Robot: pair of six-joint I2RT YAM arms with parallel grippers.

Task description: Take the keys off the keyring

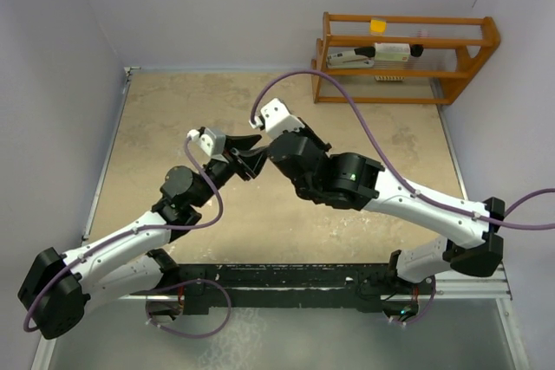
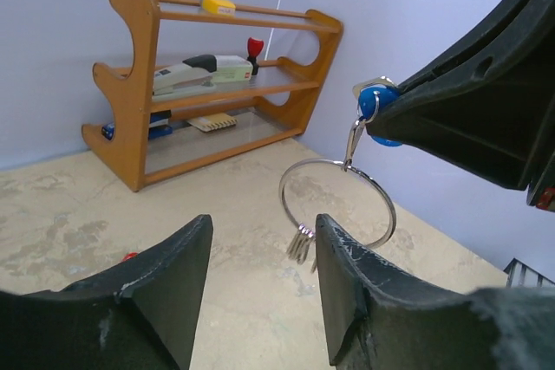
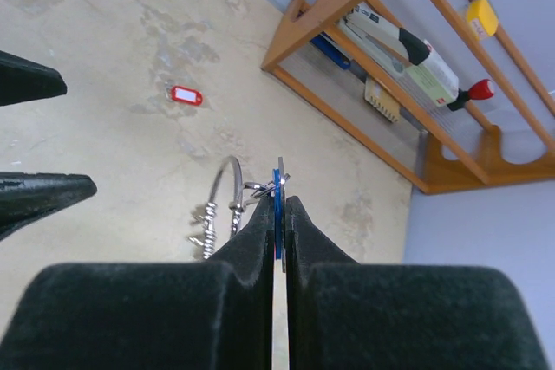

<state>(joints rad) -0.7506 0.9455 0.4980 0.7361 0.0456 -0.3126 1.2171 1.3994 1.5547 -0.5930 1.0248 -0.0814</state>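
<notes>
My right gripper [image 3: 279,203] is shut on the blue key head [image 3: 277,186] and holds it above the table. The thin silver keyring [image 2: 338,205] hangs from that key by a small link. A bunch of plain silver keys [image 2: 301,244] dangles at the ring's bottom; the ring [image 3: 229,190] and silver keys [image 3: 205,228] also show in the right wrist view. My left gripper [image 2: 263,224] is open and empty, just short of the ring, its right finger [image 2: 355,275] near the silver keys. A small red tag-like piece [image 3: 186,95] lies on the table, apart from the ring. In the top view both grippers meet mid-table [image 1: 249,155] and hide the ring.
A wooden shelf rack [image 1: 403,58] stands at the back right against the wall, holding a stapler [image 2: 199,73] and small items. Walls close the table on the left, back and right. Purple cables loop over both arms.
</notes>
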